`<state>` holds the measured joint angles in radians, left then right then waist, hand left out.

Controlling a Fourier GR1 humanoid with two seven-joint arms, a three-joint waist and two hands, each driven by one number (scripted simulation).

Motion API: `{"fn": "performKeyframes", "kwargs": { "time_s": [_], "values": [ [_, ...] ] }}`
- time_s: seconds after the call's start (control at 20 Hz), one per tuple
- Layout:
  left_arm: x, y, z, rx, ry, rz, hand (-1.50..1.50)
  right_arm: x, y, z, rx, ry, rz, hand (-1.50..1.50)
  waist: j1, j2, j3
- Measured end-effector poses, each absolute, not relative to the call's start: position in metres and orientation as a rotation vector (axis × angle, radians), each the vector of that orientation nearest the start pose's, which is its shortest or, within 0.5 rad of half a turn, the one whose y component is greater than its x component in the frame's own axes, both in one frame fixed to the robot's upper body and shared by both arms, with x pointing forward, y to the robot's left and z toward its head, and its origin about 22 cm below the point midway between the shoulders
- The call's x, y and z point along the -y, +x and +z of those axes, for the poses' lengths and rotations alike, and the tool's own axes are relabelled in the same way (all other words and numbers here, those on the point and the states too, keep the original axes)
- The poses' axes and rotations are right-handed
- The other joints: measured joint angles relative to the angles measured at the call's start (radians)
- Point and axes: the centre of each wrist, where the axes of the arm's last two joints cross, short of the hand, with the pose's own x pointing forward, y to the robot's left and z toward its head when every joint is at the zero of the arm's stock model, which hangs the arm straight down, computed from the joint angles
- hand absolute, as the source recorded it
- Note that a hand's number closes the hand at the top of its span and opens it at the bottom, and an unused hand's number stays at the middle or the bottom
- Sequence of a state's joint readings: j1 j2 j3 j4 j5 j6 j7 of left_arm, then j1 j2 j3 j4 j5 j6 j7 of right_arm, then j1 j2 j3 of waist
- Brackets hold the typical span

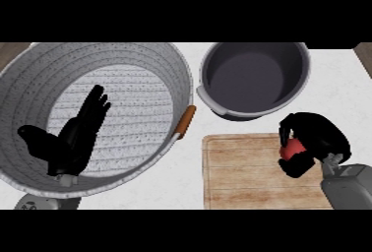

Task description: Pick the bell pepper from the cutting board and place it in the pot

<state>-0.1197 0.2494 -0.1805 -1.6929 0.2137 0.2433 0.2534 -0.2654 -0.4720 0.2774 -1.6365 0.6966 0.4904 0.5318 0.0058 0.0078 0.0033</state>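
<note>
Kitchen counter [187,172]: right hand [320,135] curls round the red pepper [294,149] at the board's [247,172] right edge, pot [294,54] just beyond.
Light, hollow and glossy, the pepper likely suits a hold across its broad middle, clear of the stem. Left hand [80,133] rests, fingers spread, over the basket [145,54].

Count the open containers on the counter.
2: a woven basket at left, under the left hand, and the grey pot at upper right, beyond the cutting board. More may be hidden.
</note>
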Motion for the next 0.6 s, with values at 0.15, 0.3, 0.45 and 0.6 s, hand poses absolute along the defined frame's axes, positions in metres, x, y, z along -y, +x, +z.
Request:
{"fn": "performKeyframes", "kwargs": {
  "time_s": [0.15, 0.3, 0.45, 0.6],
  "values": [
    [-0.226, 0.262, 0.062, 1.511, 0.001, -0.016, 0.0, 0.287, 0.299, 0.1, 1.014, -0.725, 1.297, 1.5, 0.008, 0.004, 0.001],
    [-0.225, 0.261, 0.064, 1.511, -0.004, -0.025, 0.0, 0.337, 0.312, 0.111, 1.079, -0.734, 1.303, 1.5, 0.014, 0.004, 0.0],
    [-0.219, 0.266, 0.061, 1.511, -0.003, -0.029, 0.0, 0.368, 0.324, 0.128, 1.176, -0.813, 1.259, 1.5, 0.013, 0.003, 0.0],
    [-0.22, 0.266, 0.061, 1.508, 0.002, -0.027, 0.0, 0.397, 0.33, 0.145, 1.283, -0.862, 1.212, 1.5, 0.013, 0.001, -0.001]
  ]
}}
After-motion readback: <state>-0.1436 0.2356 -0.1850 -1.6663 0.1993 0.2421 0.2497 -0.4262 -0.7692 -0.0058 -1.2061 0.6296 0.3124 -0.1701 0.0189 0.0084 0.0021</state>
